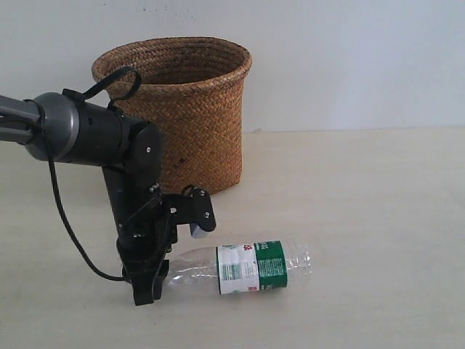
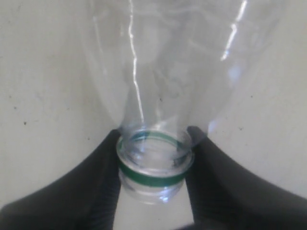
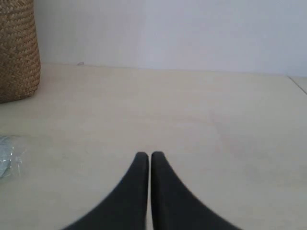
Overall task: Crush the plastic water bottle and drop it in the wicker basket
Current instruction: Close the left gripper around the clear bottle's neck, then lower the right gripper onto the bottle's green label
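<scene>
The plastic water bottle (image 1: 252,267) lies on its side on the table, its white-and-green label facing up and its neck toward my left gripper (image 1: 152,280). In the left wrist view the black fingers (image 2: 96,177) press on both sides of the bottle's neck (image 2: 154,165), at the green ring. The mouth is open and no cap shows. The wicker basket (image 1: 182,109) stands upright behind the left arm. My right gripper (image 3: 149,155) is shut on nothing, high over bare table. It sees the basket's side (image 3: 17,52) and a bit of the bottle (image 3: 7,158) at the frame's edge.
A pale wall (image 1: 349,58) rises right behind the basket. A black cable (image 1: 69,225) loops down from the left arm to its gripper. Pale bare tabletop (image 1: 378,203) spreads to the right of the bottle.
</scene>
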### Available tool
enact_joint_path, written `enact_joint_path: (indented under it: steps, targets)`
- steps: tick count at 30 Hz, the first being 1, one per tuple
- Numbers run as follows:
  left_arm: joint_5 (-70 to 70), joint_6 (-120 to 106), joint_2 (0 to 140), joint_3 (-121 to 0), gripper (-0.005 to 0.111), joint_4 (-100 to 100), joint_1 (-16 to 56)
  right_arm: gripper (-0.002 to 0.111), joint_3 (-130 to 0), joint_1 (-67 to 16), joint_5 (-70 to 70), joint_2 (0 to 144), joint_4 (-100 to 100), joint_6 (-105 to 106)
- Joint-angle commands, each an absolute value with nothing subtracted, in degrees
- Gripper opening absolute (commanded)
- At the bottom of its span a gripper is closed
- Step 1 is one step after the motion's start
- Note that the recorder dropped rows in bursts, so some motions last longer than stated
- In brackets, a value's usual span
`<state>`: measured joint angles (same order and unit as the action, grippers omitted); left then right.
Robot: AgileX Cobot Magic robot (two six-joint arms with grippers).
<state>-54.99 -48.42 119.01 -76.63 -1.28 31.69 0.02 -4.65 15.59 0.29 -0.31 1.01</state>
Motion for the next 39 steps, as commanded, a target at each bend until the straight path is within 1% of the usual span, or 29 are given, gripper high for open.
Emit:
enact_joint_path:
  steps: [1,8,11,17,20,22,27,30,36,39]
  targets:
    - [-57.28,-45.86,119.02,-76.61,0.004,0.52,31.86,0.000,0.00,-4.53,15.19,0.00,-0.50,1.19]
    - [-59.22,-42.85,119.02,-76.61,0.004,1.31,29.75,0.000,0.00,-4.53,13.07,0.00,-0.50,1.19]
    - [-59.99,-42.85,119.02,-76.61,0.004,1.09,28.89,0.000,0.00,-4.53,8.15,0.00,2.47,-2.72]
    - [-58.29,-44.77,118.90,-76.61,0.004,0.66,28.54,0.000,0.00,-4.53,-5.89,0.00,12.66,-16.57]
    - [-56.62,-46.41,118.66,-76.61,0.004,-0.38,28.54,0.000,0.00,-4.53,-5.93,0.06,11.82,-15.61]
    - [-55.73,-47.99,118.66,-76.61,0.004,-1.90,28.54,0.000,-1.06,-4.53,-4.62,2.64,11.21,-15.61]
    - [-54.93,-53.70,118.66,-76.61,0.004,-6.54,28.54,0.000,-9.50,-5.09,-0.59,12.54,5.66,-15.50]
    - [-54.82,-53.99,118.66,-76.61,0.004,-6.86,28.54,0.000,-16.75,-7.48,3.32,21.95,4.85,-13.87]
    - [-54.16,-54.07,118.66,-76.61,0.004,-7.61,28.54,0.000,-34.53,-18.22,15.05,44.58,4.85,-1.64]
    - [-54.21,-54.07,118.66,-76.61,0.004,-8.66,28.54,0.000,-44.16,-23.40,23.98,56.97,4.97,4.74]
